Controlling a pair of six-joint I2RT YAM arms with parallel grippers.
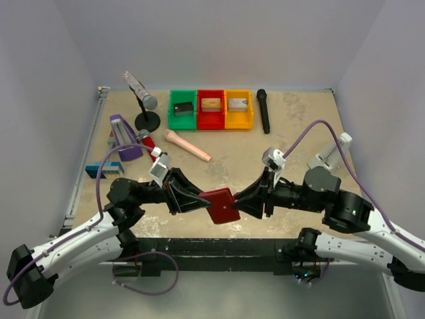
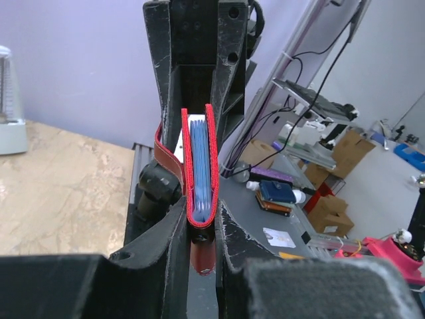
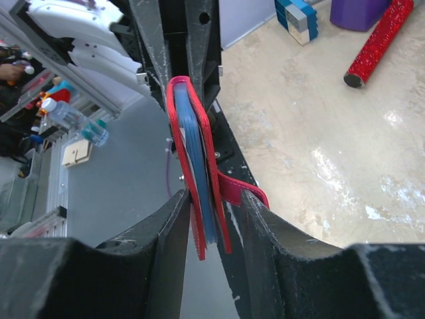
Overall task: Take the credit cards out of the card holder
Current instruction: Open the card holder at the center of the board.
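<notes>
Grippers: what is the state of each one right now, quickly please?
Left gripper: closed, holding the card holder by one edge.
Right gripper: opening, releasing the same card holder at the opposite edge.

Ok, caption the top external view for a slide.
Left gripper grips the closed red card holder while right gripper opens around its opposite side.

Pale lilac walls (image 1: 219,40) box in the worn beige table (image 1: 299,126) at nine, twelve and three o'clock. The light is soft and even. Beyond the table's edge, cardboard boxes (image 2: 350,147) stand on a grey floor (image 2: 382,193).
</notes>
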